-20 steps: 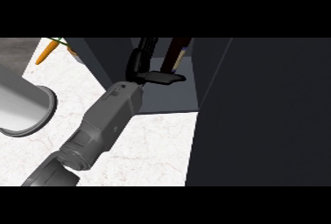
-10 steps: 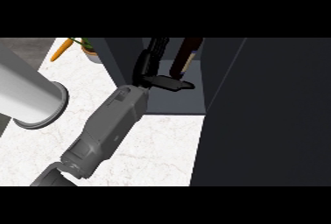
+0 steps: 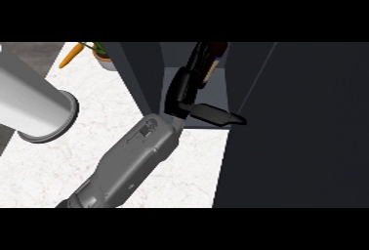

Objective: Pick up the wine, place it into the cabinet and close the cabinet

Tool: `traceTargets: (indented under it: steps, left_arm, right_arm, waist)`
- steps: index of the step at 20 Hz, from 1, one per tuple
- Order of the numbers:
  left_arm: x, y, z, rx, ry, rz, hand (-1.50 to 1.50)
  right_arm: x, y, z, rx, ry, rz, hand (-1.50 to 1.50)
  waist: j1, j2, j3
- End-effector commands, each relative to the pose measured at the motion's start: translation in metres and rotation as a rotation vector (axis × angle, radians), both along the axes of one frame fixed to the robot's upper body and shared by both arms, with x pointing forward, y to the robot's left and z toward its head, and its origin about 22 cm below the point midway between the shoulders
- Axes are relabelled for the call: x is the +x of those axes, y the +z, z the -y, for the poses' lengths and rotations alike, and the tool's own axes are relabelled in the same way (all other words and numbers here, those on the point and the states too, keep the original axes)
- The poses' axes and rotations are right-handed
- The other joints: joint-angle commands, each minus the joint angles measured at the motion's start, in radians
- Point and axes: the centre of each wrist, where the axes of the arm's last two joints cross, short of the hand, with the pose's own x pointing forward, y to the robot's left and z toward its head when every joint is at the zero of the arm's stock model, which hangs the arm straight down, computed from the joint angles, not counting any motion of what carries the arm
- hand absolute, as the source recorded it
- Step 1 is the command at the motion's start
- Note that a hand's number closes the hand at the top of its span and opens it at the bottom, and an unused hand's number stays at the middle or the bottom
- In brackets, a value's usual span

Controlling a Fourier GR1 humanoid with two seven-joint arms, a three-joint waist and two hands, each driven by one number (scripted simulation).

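The dark wine bottle stands inside the open dark grey cabinet, which sits on the white marbled counter. The black left hand (on the one grey forearm showing) reaches into the opening, fingers stretched out beside the bottle and thumb jutting right. A grey cylindrical post stands by the counter's left edge.

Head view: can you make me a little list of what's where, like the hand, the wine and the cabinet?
hand: one black hand reaching into the cabinet; it is the left
wine: dark bottle inside the cabinet, open fingers beside it
cabinet: dark cabinet, open
counter: white marble counter
left side: big grey cylinder
far corner: orange carrot by a small pot
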Motion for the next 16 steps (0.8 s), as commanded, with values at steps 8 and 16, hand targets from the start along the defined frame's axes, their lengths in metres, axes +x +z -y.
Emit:
traceTargets:
  steps: [8, 16]
  left_arm:
    - [-0.096, 0.011, 0.013, -0.129, 0.067, -0.027, -1.5]
    - [-0.172, 0.005, -0.017, -0.212, 0.064, -0.087, 1.5]
  right_arm:
    - [-0.01, -0.003, 0.0, -0.009, 0.009, 0.031, -1.5]
    - [-0.01, 0.007, -0.001, 0.007, -0.027, 0.039, -1.5]
  waist:
    - [-0.011, 0.01, 0.0]
    - [-0.006, 0.009, 0.0]
